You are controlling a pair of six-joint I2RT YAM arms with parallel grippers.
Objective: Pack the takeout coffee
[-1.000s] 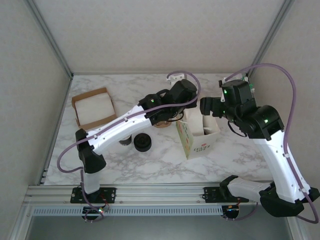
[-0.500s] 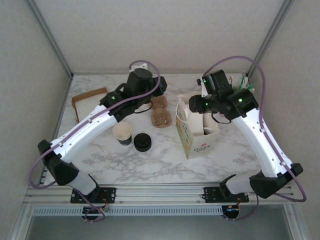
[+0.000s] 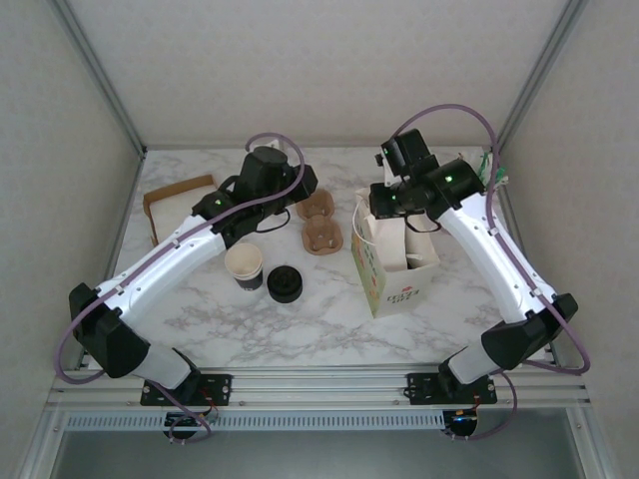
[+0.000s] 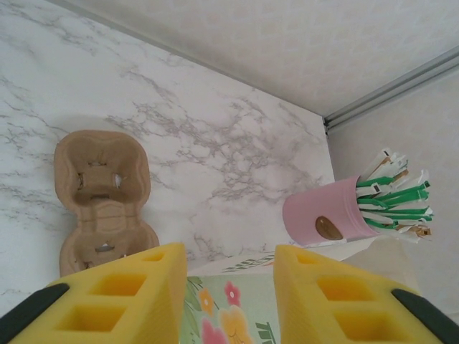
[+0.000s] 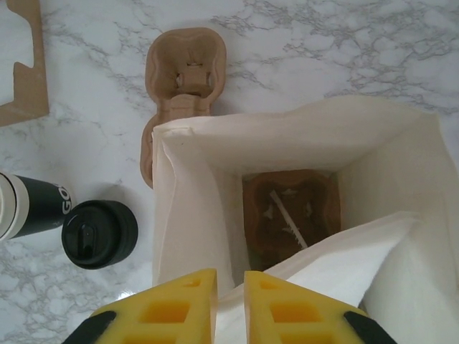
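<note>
Now, right gripper [image 5: 228, 281]: nearly shut in the air over the paper bag [image 5: 186, 186], holding nothing.
Left gripper [image 4: 229, 276]: released, nothing between the pads, hanging above the bag's flowered side, spare cup carrier [image 4: 100, 201] off to its left.
Takeout coffee [image 5: 99, 233]: upright on the bench [image 5: 344, 43], lid off, left of the right gripper and outside the bag, not yet grasped.
Beside it: a loose black lid.
Inside bag: a brown carrier [image 5: 290, 208] lying on the bottom.
Risk: thin paper slipping or tearing out of a pinch, letting the mouth fold shut; cup clipping the rim on the way in and tipping; a squeeze near the open rim buckling the cup; both arms crowding over the bag.
</note>
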